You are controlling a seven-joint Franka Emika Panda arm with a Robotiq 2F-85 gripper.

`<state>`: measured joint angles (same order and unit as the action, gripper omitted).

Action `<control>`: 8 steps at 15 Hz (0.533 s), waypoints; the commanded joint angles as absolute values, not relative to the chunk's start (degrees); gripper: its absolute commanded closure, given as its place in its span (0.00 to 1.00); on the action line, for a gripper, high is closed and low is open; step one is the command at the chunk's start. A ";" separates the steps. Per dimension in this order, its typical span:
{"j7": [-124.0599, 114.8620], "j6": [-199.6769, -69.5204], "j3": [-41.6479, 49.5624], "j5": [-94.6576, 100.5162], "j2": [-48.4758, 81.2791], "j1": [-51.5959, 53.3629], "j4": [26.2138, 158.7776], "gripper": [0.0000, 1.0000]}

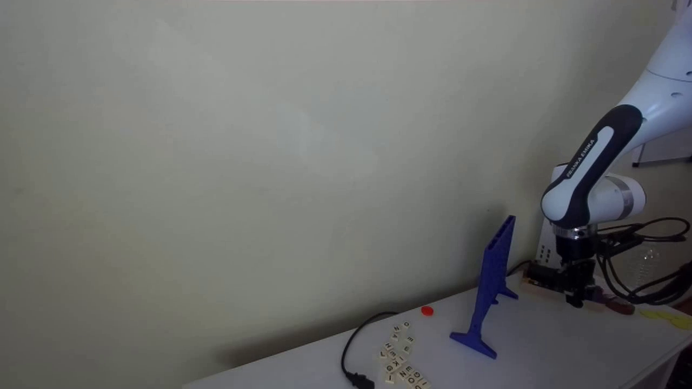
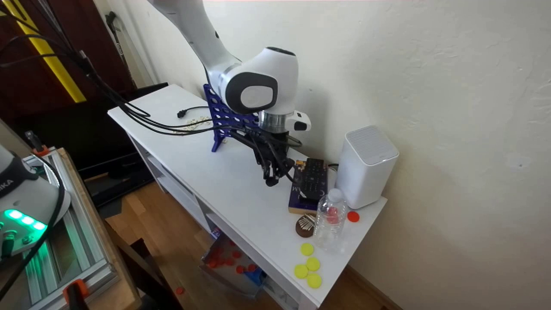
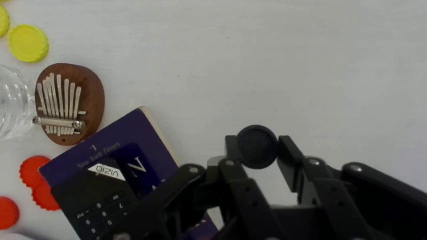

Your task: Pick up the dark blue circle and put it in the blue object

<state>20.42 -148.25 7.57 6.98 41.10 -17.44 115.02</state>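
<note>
The dark blue circle is a flat, almost black disc in the wrist view. My gripper has its two fingertips against opposite edges of the disc and is shut on it. The pale table top shows below and around it, so the disc seems to be held above the table. In both exterior views the gripper points down, and the disc cannot be made out clearly from its dark fingers. The blue object stands upright on the table, apart from the gripper; it also shows in an exterior view, partly behind the arm.
A book with a black remote on it lies beside the gripper. Around it are a white box, a clear bottle, a brown thumb piano and yellow discs. Letter tiles and a cable lie past the stand.
</note>
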 commanded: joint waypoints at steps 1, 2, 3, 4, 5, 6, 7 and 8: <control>22.32 -154.45 6.81 8.06 34.60 -18.14 123.12 0.91; 22.77 -155.62 6.75 8.13 33.44 -18.22 124.46 0.91; 23.35 -156.77 6.46 7.92 32.19 -18.52 125.90 0.91; 23.66 -157.59 6.31 7.71 30.96 -18.71 127.08 0.91; 23.98 -158.47 6.18 7.61 29.70 -18.85 128.35 0.91; 24.24 -159.44 6.12 7.53 28.36 -18.97 129.66 0.91; 24.46 -160.28 6.01 7.39 27.04 -19.11 130.88 0.91; 24.56 -161.30 6.00 7.33 25.88 -19.17 132.01 0.91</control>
